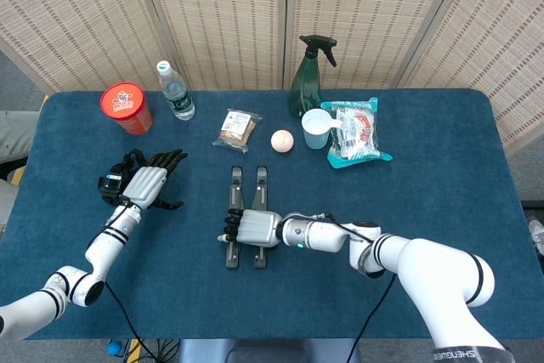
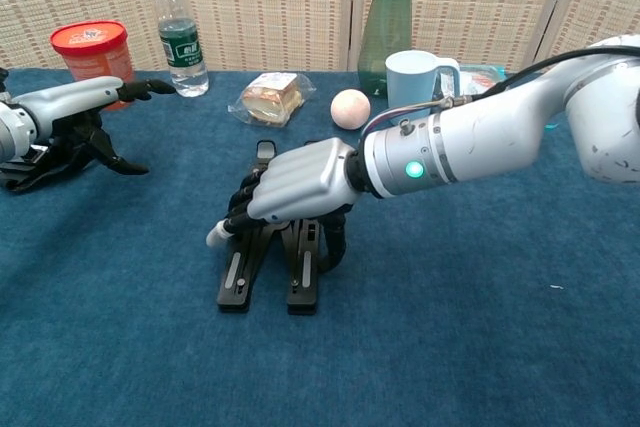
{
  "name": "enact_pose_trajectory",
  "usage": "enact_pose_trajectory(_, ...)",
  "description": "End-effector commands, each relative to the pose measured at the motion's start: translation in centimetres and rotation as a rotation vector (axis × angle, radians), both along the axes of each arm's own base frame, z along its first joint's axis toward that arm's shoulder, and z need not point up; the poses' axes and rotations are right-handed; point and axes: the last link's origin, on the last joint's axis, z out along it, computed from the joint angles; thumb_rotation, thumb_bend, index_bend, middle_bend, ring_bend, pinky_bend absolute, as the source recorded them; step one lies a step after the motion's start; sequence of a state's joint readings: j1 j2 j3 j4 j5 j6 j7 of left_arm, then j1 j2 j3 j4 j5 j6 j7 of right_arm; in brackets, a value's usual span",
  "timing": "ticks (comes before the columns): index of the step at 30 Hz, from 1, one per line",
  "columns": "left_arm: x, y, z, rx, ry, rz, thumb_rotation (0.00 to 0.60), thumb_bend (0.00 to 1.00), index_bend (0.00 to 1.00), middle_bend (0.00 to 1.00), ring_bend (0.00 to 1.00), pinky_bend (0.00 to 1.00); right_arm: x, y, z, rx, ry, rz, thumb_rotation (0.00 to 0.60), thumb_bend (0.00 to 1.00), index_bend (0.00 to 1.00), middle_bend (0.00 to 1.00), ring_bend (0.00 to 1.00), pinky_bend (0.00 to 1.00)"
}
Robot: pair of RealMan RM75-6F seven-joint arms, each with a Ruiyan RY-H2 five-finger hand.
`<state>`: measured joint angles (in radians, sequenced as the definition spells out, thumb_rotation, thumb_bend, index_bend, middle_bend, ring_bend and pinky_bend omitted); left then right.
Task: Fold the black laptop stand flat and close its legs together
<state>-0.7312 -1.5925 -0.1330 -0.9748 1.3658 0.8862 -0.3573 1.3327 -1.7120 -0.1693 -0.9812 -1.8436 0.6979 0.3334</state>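
**Right hand on the stand, legs not yet together**

Blue cloth covers the table [image 1: 442,176], with woven screens standing behind it. Taking the laptop stand [image 1: 246,217] as the landmark and reading from the left: far to its left and toward the back sits a red tub [image 1: 126,107], with a water bottle [image 1: 174,90] just right of that. The left hand [image 1: 143,182] is held low over the cloth well to the left of the stand, fingers spread and holding nothing. Behind the stand lie a wrapped snack [image 1: 237,128] and a pale ball [image 1: 281,139]; further back and right stand a green spray bottle [image 1: 308,78], a light mug [image 1: 316,127] and a packet [image 1: 357,132].

The stand lies flat near the middle of the table, its two black legs running front to back, close at the far ends and slightly splayed toward the near edge. The right hand [image 2: 290,187] sits on top of its middle, fingers curled down over the left leg and thumb down beside the right leg; whether it truly grips or only presses cannot be told.

By my reading the flattening is done and the closing step is in hand. Next, the legs need squeezing sideways until they touch, without letting the stand slide on the cloth.
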Motion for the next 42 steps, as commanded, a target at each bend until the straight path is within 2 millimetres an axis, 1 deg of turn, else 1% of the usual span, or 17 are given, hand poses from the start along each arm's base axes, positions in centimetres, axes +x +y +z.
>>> enact_pose_trajectory(1,0.0,0.0,0.0,-0.001,0.0,0.001,0.6,0.15,0.01,0.0,0.0,0.0,0.1,-0.1,-0.1,-0.001,-0.001,-0.002,0.6,0.18,0.04,0.22,0.0,0.0)
enact_pose_trajectory(7,-0.1,0.0,0.0,0.0,0.0,0.001,0.6,0.15,0.01,0.0,0.0,0.0,0.4,-0.2,-0.4,-0.002,-0.027,-0.006,0.6,0.18,0.1,0.29,0.0,0.0)
enact_pose_trajectory(11,-0.1,0.0,0.0,0.0,-0.002,-0.001,0.6,0.15,0.01,0.0,0.0,0.0,0.6,-0.3,-0.6,-0.005,-0.058,-0.013,0.6,0.21,0.19,0.36,0.01,0.0)
enact_pose_trajectory(17,-0.2,-0.1,-0.1,-0.003,-0.003,0.002,0.6,0.15,0.01,0.0,0.0,0.0,0.6,-0.5,-0.8,-0.01,-0.095,-0.009,0.6,0.24,0.33,0.49,0.14,0.0)
enact_pose_trajectory(20,-0.2,-0.1,0.0,-0.002,-0.003,0.002,0.6,0.15,0.01,0.0,0.0,0.0,0.5,-0.5,-0.9,-0.011,-0.102,-0.008,0.6,0.26,0.37,0.52,0.17,0.0)
enact_pose_trajectory(22,-0.2,-0.1,0.0,0.0,-0.003,0.0,0.6,0.15,0.01,0.0,0.0,0.0,0.4,-0.6,-0.7,-0.007,-0.108,-0.009,0.6,0.26,0.37,0.49,0.17,0.0)
enact_pose_trajectory(23,-0.2,-0.1,0.1,0.002,-0.004,-0.001,0.6,0.15,0.01,0.0,0.0,0.0,0.4,-0.6,-0.6,-0.006,-0.11,-0.012,0.6,0.26,0.34,0.44,0.16,0.0)
enact_pose_trajectory(24,-0.2,-0.1,0.1,0.002,-0.004,-0.001,0.6,0.15,0.01,0.0,0.0,0.0,0.3,-0.6,-0.4,-0.005,-0.111,-0.014,0.6,0.26,0.28,0.37,0.13,0.0)
enact_pose_trajectory(26,-0.1,-0.1,0.2,0.004,-0.004,-0.003,0.6,0.15,0.01,0.0,0.0,0.0,0.4,-0.5,0.1,-0.005,-0.122,-0.022,0.6,0.26,0.1,0.22,0.04,0.0)
enact_pose_trajectory(27,-0.1,-0.1,0.2,0.004,-0.004,-0.004,0.6,0.15,0.01,0.0,0.0,0.0,0.4,-0.4,0.4,-0.006,-0.132,-0.025,0.6,0.26,0.04,0.14,0.01,0.0)
enact_pose_trajectory(29,0.0,-0.1,0.3,0.003,-0.005,-0.007,0.6,0.15,0.01,0.0,0.0,0.0,0.2,-0.2,1.0,-0.015,-0.146,-0.03,0.6,0.26,0.0,0.04,0.0,0.0)
enact_pose_trajectory(30,0.0,-0.2,0.3,0.004,-0.004,-0.01,0.6,0.15,0.01,0.0,0.0,0.0,0.1,0.0,1.5,-0.027,-0.161,-0.035,0.6,0.26,0.0,0.01,0.0,0.0)
enact_pose_trajectory(34,0.3,-0.3,0.6,0.004,0.0,-0.023,0.6,0.15,0.01,0.0,0.0,0.0,-1.1,0.8,3.3,-0.075,-0.215,-0.095,0.6,0.26,0.0,0.0,0.0,0.0)
enact_pose_trajectory(41,0.9,-1.0,1.5,0.02,0.002,-0.048,0.6,0.15,0.01,0.0,0.0,0.0,-4.1,1.4,7.9,-0.214,-0.275,-0.219,0.6,0.25,0.0,0.0,0.0,0.0)
enact_pose_trajectory(42,1.0,-1.1,1.7,0.023,0.004,-0.05,0.6,0.15,0.01,0.0,0.0,0.0,-4.7,1.5,8.8,-0.241,-0.283,-0.242,0.6,0.24,0.0,0.0,0.0,0.0)
